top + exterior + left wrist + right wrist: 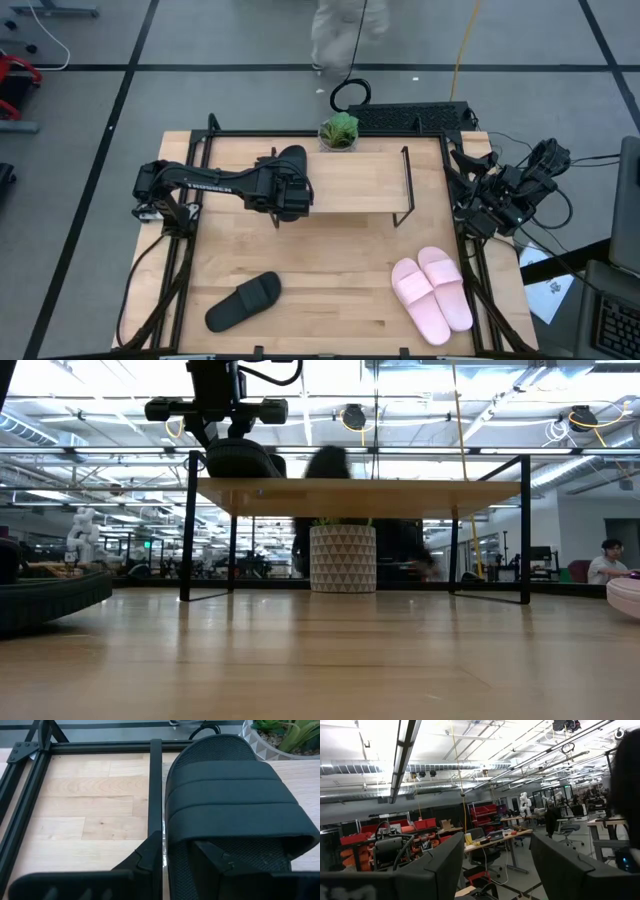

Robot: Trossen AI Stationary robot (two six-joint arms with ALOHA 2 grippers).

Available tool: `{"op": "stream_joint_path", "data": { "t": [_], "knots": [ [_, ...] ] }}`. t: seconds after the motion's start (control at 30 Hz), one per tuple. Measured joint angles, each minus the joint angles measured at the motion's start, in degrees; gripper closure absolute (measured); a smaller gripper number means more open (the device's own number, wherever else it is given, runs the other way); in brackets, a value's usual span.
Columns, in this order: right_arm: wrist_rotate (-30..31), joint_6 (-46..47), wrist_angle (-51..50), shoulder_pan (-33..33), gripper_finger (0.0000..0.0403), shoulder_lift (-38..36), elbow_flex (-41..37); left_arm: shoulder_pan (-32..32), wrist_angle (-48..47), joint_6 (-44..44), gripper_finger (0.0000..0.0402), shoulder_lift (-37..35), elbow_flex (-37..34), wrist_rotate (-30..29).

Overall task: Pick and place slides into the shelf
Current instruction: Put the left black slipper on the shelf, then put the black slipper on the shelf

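Note:
One black slide (230, 785) sits at the left end of the shelf (360, 182), in my left gripper (182, 850), which is shut on it. In the low view this slide (240, 460) shows as a dark hump on the plank top (400, 495). In the high view my left gripper (292, 190) covers most of it. The second black slide (245, 300) lies flat on the table near its front left. The pink pair (432, 292) lies side by side at the front right. My right gripper (495, 862) is open, folded back at the table's right edge and pointing into the room. My left gripper pinches the black slide's side wall (172, 845) near the strap's open end. One finger (150, 852) is outside the slide and the other finger (220, 862) is inside on the footbed. The fingers come from the table's front, along the slide. The slide's sole appears to be on the shelf's plank top.
A potted plant (340, 131) in a patterned pot (342, 558) stands behind the shelf's far edge. The shelf's black side rail (155, 785) runs just beside the held slide. Black frame rails border the table. A person (340, 30) walks beyond the far edge.

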Motion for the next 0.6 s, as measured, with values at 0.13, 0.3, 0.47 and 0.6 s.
{"op": "stream_joint_path", "data": {
  "t": [0.13,0.3,0.47,0.6],
  "knots": [
    [0.0,0.0,0.0,0.0,0.0183,0.0,0.0,0.0,0.1,0.0,0.0313,-0.1,0.0,0.1],
    [0.0,0.0,0.0,0.0,0.0183,0.0,0.0,0.0,0.6,0.0,0.0313,-1.4,0.0,0.3],
    [0.0,0.0,0.0,0.0,0.0183,0.0,0.0,0.0,1.4,0.0,0.0313,-2.8,0.0,1.3],
    [0.0,0.0,0.0,0.0,0.0183,0.0,0.0,-0.1,2.0,0.4,0.0313,-3.1,0.0,2.6]
  ]
}}
